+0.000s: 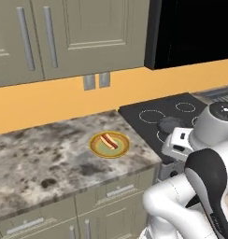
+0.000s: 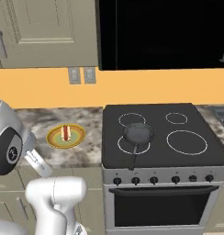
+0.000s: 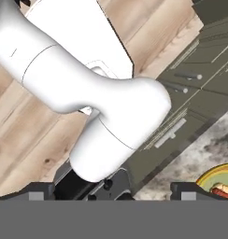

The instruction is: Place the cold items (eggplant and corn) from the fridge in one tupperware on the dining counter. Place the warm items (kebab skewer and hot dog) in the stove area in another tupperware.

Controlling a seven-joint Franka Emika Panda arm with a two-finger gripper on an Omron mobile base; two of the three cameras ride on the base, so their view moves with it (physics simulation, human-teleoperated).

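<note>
One warm item is plainly on offer here: a hot dog point(image 1: 109, 141) lying on a yellow plate point(image 1: 98, 148) on the marble counter point(image 1: 46, 158), just left of the stove point(image 2: 159, 131). On the stove a small dark pan point(image 2: 138, 133) sits on a front burner, handle toward the oven knobs; whether anything lies in it (the kebab skewer, say) I cannot tell from these angles.

The gripper point(image 3: 112, 189) hangs high, tucked in beside the robot's own body, looking down past the cabinet fronts point(image 3: 190, 88) toward the wooden floor point(image 3: 22, 135). Its two dark tips stand wide apart with nothing between them, so the jaws are fully spread and empty.

The relation that matters: in the hand view the plate's rim peeks in at the lower right corner, just beyond the right-hand fingertip, with a reddish end of the sausage showing. So the hot dog lies up on the counter surface, off to one side of the jaws and above the level at which the hand is pointed. In the left base view its long axis runs diagonally across the plate, upper left to lower right.

My judgement is that the hand must swing over the counter edge, turn and lower so the fingers straddle the sausage across its short width.
</note>
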